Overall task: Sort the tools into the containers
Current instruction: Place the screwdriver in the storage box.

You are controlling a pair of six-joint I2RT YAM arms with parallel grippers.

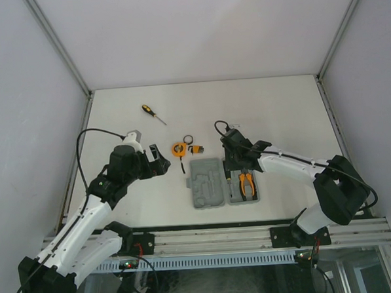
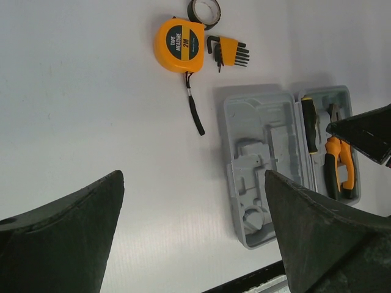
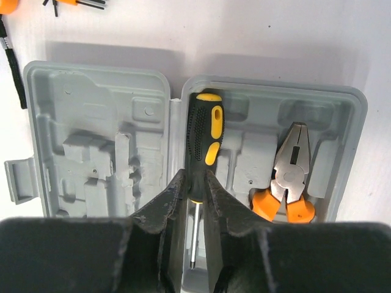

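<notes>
- Watching my left gripper (image 1: 161, 159): jaws spread wide, empty, hovering near the round orange tape measure (image 2: 179, 45); I think a careless sweep could knock it away.
- The flat grey plastic hinged case (image 3: 98, 70) lies open; a hard downward push might shift it.
- My right gripper (image 3: 195, 186) is nearly shut just over the black-and-yellow screwdriver (image 3: 204, 131) in the right half's recess; knocking it crooked could leave it unseated beside the orange-handled pliers (image 3: 290, 177).

Cannot see pliers (image 3: 292, 177) handle ends or screwdriver (image 3: 204, 131) neck behind right gripper (image 3: 195, 181), nor most of the likely tape measure (image 3: 6, 4), cropped at a corner.
</notes>
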